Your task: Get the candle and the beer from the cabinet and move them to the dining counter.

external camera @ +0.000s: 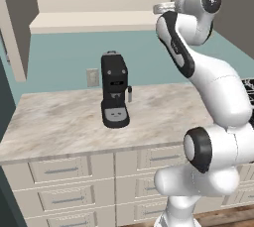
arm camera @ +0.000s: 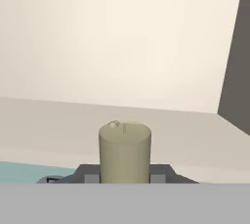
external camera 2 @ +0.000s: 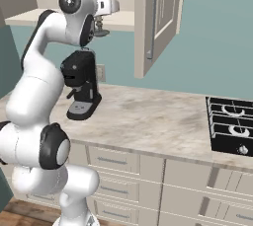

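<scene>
Gripper [arm camera: 125, 179] closed on the candle [arm camera: 125, 152], pinching the pillar between its fingertips at the open cabinet [external camera 2: 157, 20] shelf's edge, above the counter [external camera: 64, 117] and coffee machine [external camera: 114, 90]; the upright grip probably suits carrying it out.

Thick beige pillar candle [arm camera: 125, 152], matt and waxy, smooth-sided. Beige upper wall cabinet [external camera 2: 158, 18] with a matt painted panelled door and a pale, flat-finished interior shelf. Marbled beige-grey stone surface [external camera: 64, 117], smooth with a soft sheen. Black plastic coffee machine [external camera: 114, 89], semi-gloss. White robot arm [external camera: 218, 97], glossy smooth shell with dark matt joints. Black hob [external camera 2: 231, 126], matt with metallic burner rings.
</scene>
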